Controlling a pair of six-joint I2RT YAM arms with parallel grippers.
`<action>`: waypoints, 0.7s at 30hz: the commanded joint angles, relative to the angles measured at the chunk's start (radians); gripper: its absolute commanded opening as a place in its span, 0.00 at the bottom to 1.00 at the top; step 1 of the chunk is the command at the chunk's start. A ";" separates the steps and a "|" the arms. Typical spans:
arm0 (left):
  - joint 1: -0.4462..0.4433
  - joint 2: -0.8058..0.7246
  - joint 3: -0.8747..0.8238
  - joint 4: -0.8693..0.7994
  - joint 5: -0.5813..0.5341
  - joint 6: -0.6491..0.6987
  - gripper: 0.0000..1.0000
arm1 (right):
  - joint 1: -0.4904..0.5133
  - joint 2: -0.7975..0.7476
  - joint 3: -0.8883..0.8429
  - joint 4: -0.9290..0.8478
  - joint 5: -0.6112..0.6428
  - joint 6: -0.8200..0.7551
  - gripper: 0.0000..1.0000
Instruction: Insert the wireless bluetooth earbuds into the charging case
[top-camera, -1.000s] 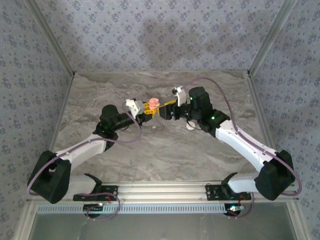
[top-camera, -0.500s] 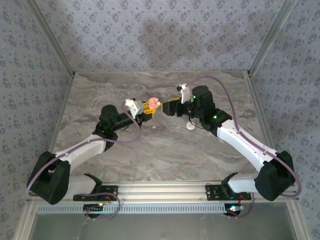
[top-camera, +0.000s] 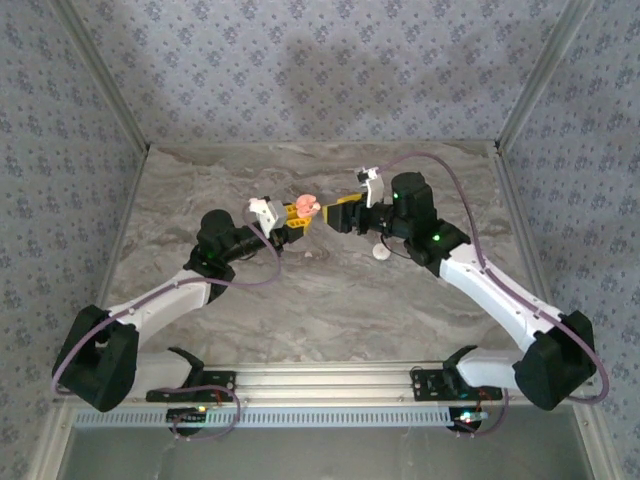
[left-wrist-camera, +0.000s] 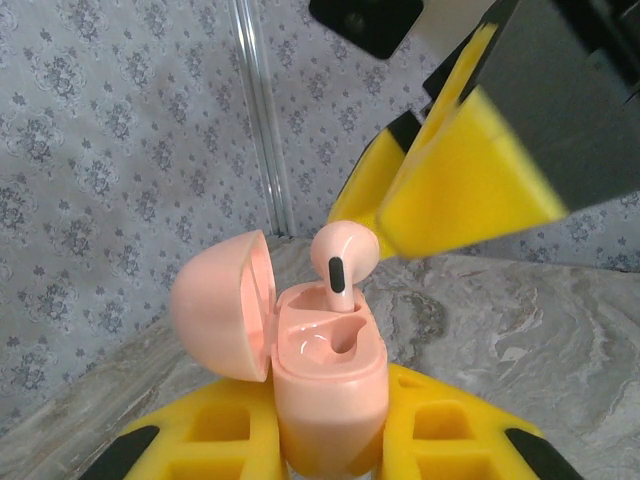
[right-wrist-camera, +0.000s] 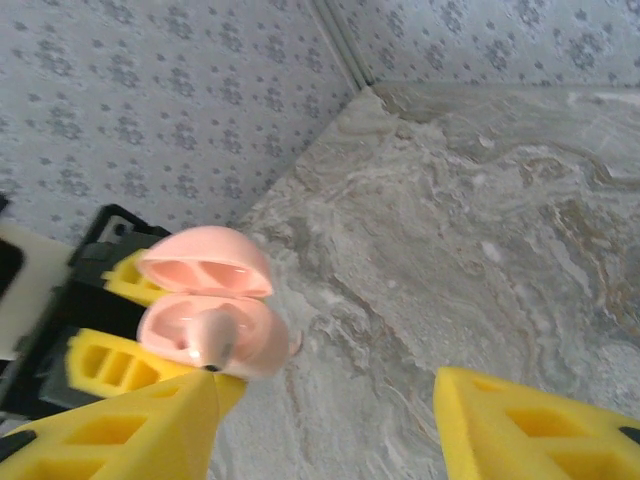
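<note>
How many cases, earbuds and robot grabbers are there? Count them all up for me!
Pink charging case: 1
Earbuds: 2, one earbud sitting in the case, plus one pale speck on the table, likely the other
Grippers: 2, left gripper and right gripper
Total: 5

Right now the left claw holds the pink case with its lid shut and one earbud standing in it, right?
No, the lid is open, swung back, as the left wrist view shows. The left claw does hold the pink case, with one earbud standing in it.
</note>
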 joint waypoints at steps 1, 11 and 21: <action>-0.006 -0.029 0.020 0.001 0.009 0.009 0.12 | -0.008 -0.036 -0.014 0.051 -0.049 -0.014 0.60; -0.005 -0.034 0.021 0.001 0.008 0.006 0.12 | 0.001 0.023 0.041 0.064 -0.117 -0.007 0.39; -0.006 -0.041 0.025 -0.008 0.005 0.009 0.12 | 0.002 0.067 0.066 0.048 -0.105 -0.011 0.30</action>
